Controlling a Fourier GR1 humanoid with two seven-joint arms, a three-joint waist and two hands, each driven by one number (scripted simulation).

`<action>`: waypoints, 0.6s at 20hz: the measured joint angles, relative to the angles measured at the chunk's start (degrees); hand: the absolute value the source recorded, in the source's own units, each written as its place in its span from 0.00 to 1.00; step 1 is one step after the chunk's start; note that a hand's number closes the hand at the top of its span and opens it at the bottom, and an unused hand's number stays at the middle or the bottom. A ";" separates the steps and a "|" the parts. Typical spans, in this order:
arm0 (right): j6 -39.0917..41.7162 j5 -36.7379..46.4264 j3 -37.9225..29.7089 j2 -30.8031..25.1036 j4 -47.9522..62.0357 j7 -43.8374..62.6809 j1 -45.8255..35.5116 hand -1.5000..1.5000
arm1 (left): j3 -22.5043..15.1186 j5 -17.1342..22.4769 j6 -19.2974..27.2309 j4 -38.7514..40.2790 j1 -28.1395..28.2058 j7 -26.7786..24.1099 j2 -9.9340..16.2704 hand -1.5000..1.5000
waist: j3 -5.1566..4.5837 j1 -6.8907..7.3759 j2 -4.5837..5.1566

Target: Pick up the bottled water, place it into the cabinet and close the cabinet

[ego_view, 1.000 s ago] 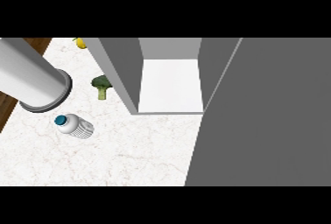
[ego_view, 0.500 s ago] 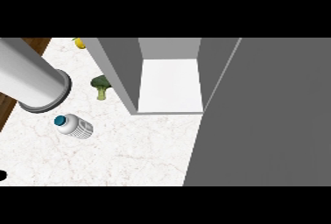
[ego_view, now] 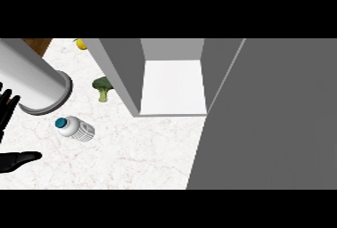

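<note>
A black left hand (ego_view: 12, 133) has just entered at the left edge, fingers spread and holding nothing, just beside the water bottle (ego_view: 75, 128) standing on the counter (ego_view: 138, 156). The cabinet (ego_view: 172, 84) stands open nearby. The grasp seems about to begin.

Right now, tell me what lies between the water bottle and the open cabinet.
In the head view, only bare marble counter separates the bottled water from the cabinet. The broccoli sits farther back, off that line.
</note>
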 measured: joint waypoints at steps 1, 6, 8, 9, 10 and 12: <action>-0.25 0.07 0.16 -0.40 -0.14 0.20 0.05 0.00 | -0.55 -1.29 0.14 1.53 -0.30 -1.32 -0.42 0.00 | 0.00 -0.07 0.00; -1.31 0.02 0.08 -1.45 -0.07 -0.43 -0.26 0.00 | -1.19 -4.10 -1.42 10.22 -2.16 -6.58 0.10 0.00 | 0.00 -0.01 0.04; -2.06 0.11 0.24 -1.03 0.04 0.65 -1.60 0.00 | -2.06 -6.09 -1.39 13.58 -2.80 -9.51 -0.39 0.00 | -0.01 0.05 0.05; -2.08 0.04 0.05 -1.40 -0.01 0.27 -1.38 0.00 | -2.40 -6.64 -1.63 15.06 -3.11 -10.76 -0.53 0.00 | -0.01 0.06 0.05; -2.21 0.03 -0.07 -1.64 -0.05 0.21 -1.51 0.00 | -2.73 -7.37 -1.38 16.42 -3.87 -11.54 -0.56 0.00 | 0.00 0.05 0.05; -3.09 0.26 1.02 -1.61 -0.06 0.60 -1.62 0.00 | -3.05 -8.43 -1.62 19.80 -5.01 -13.88 -0.37 0.00 | 0.00 0.01 0.04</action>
